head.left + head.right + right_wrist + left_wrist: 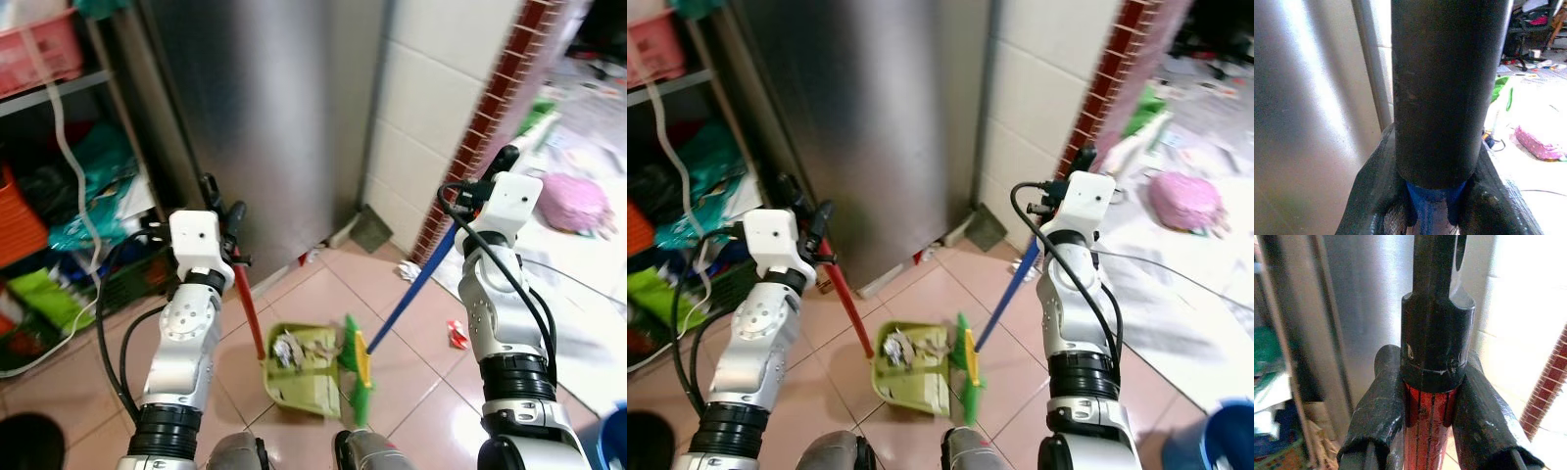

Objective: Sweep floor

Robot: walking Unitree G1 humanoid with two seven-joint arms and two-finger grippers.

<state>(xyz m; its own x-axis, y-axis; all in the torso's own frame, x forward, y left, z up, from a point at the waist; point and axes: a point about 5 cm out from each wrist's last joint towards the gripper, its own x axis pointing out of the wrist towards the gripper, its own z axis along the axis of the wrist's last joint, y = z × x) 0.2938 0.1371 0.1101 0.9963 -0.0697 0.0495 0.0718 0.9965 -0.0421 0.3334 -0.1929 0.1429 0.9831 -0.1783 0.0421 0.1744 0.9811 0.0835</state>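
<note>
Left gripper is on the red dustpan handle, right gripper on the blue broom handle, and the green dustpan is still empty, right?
Not quite: the dustpan is not empty. The left eye view shows crumpled paper scraps lying in it. The rest holds: the left gripper is shut on the red dustpan handle, and the right gripper is shut on the blue broom handle.

1. The two eye views look from the head forward and down; both share the pink tiled floor (323, 294), the tall steel cabinet (265, 117) far behind, and the green plastic dustpan (911, 367) near the feet.
2. The left wrist view looks very close along the red dustpan handle with black cap (1432, 357), facing the same steel cabinet.
3. The right wrist view looks very close along the blue broom stick with black grip (1442, 93), facing the cabinet and the white tiled wall (1383, 58).
</note>
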